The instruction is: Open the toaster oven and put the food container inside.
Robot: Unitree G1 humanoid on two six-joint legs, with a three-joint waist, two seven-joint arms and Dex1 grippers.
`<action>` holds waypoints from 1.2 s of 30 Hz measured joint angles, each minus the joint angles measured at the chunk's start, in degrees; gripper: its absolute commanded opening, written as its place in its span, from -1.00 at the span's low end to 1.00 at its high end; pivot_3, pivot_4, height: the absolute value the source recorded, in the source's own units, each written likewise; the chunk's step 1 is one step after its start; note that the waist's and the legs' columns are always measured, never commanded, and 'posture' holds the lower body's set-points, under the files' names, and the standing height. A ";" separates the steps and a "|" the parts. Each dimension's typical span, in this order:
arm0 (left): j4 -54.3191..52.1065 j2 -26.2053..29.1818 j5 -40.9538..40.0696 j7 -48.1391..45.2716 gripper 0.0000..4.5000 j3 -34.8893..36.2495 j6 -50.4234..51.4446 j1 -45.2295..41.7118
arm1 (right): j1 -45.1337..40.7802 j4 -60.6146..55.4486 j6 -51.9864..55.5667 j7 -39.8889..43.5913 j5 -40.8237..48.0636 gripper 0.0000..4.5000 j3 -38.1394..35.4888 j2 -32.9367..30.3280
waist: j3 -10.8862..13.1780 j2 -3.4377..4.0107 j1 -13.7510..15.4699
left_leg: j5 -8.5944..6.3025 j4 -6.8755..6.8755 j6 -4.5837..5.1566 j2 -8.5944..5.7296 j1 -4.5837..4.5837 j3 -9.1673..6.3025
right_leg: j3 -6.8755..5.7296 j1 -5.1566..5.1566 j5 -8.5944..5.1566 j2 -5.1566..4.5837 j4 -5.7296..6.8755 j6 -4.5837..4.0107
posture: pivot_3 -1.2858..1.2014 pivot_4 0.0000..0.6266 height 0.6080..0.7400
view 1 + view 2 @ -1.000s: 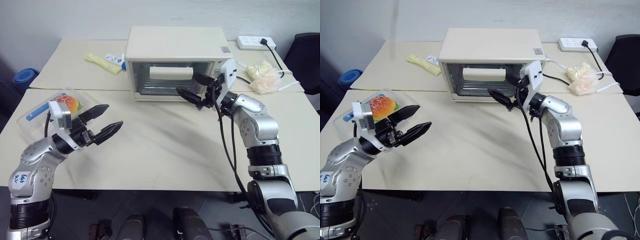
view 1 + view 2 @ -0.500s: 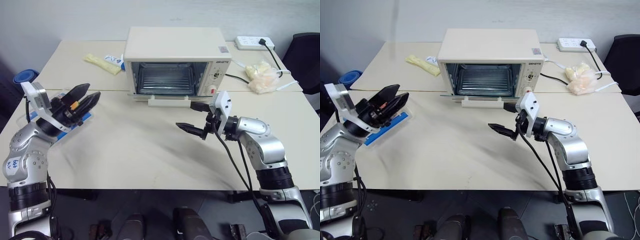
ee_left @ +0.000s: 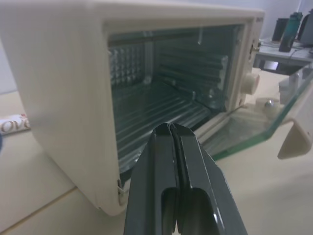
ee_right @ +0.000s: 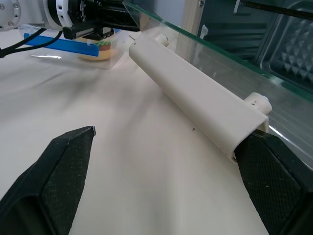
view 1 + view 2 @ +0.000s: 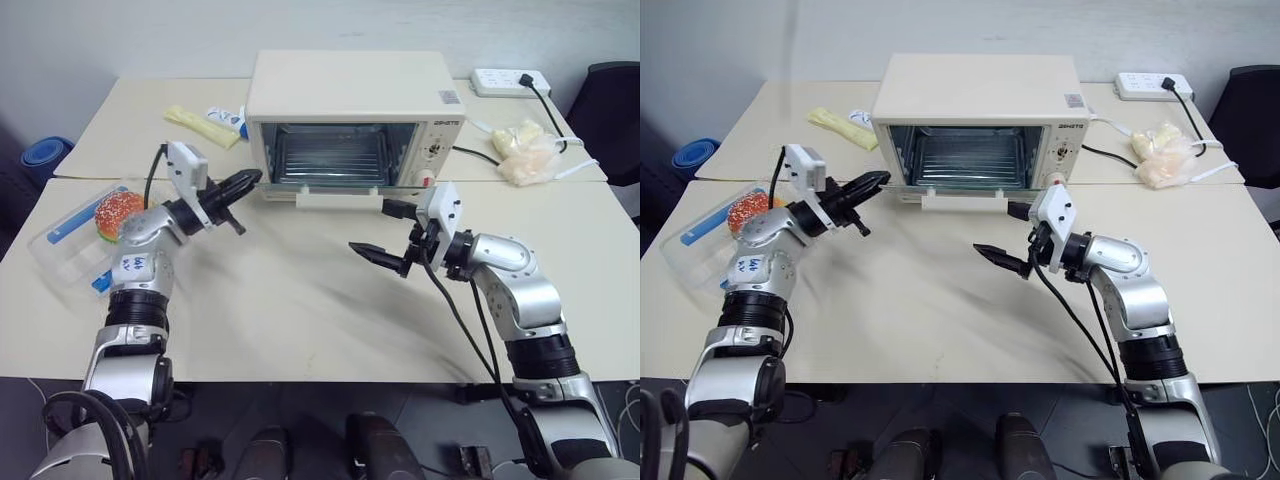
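Toaster oven (image 5: 345, 110) sits w/ its glass door (image 4: 230, 63) dropped partly open, handle (image 5: 339, 201) toward the robot. Food container (image 5: 85, 228) lies well left of the oven, burger inside, prob. untouched. Left gripper (image 5: 243, 183) has its fingers pressed together, empty, at the oven's front left corner. Right gripper (image 5: 383, 230) stands spread wide just in front of the handle, holding nothing

Toaster oven (image 5: 345, 130) door now partly down

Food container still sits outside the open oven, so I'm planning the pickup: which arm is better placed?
Left, probably: the container lies beside the left gripper, though it is shut; the right gripper hangs open, farther off.
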 measured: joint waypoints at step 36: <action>-48.88 0.95 -7.97 10.79 0.69 13.24 21.15 42.71 | 23.05 -7.95 -13.43 9.81 12.87 1.00 -13.46 -4.25 | 0.04 -0.03 0.28 | -0.22 0.32 0.20 0.22 0.31 -0.15 | 0.10 0.38 -0.02 0.07 -0.09 -0.04 | 0.03 -0.52 1.00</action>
